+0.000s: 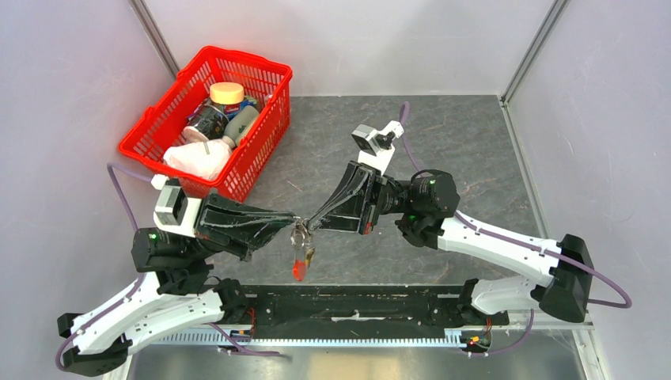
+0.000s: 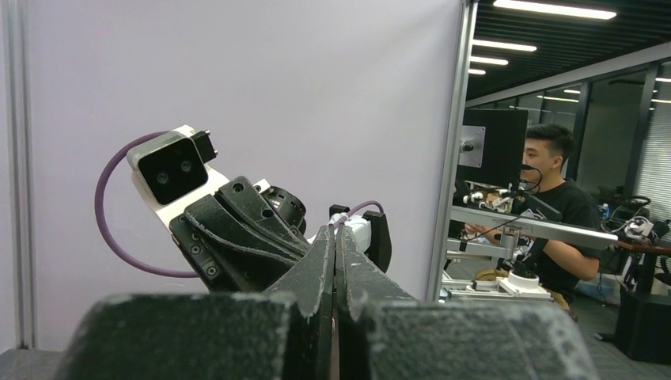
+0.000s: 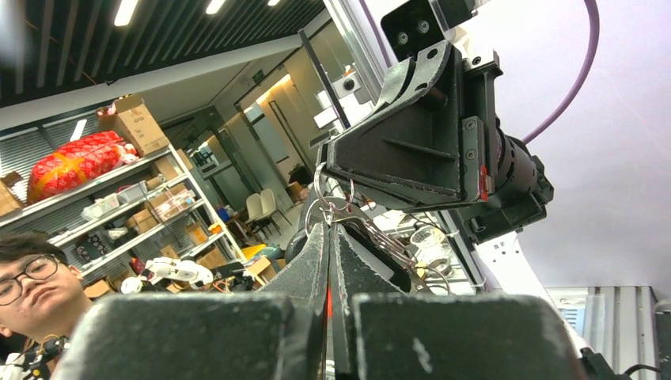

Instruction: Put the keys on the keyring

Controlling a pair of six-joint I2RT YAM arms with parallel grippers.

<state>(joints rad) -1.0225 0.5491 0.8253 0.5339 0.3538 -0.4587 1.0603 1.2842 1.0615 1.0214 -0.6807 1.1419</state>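
Red basket [image 1: 207, 119], far left, held jars [image 1: 227, 95] and white cloth [image 1: 194, 158]. Left gripper [image 1: 291, 225] and right gripper [image 1: 311, 225] met at the raised keyring [image 1: 301, 236]; keys too small to resolve. Left wrist: fingers [image 2: 316, 269] closed, contents hidden. Right wrist: fingers [image 3: 312, 261] pinched the keyring.

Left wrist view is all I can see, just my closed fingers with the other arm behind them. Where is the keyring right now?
Observer: The keyring hangs in the air where the left gripper and the right gripper meet tip to tip.
Operator: Which one has it?
Observer: In the right wrist view the wire ring runs into the right gripper's closed fingertips, so it seems pinched there. I cannot tell if yours grips it too.
Operator: And the strap?
Observer: The red strap dangles loose from the ring, with nothing holding it.
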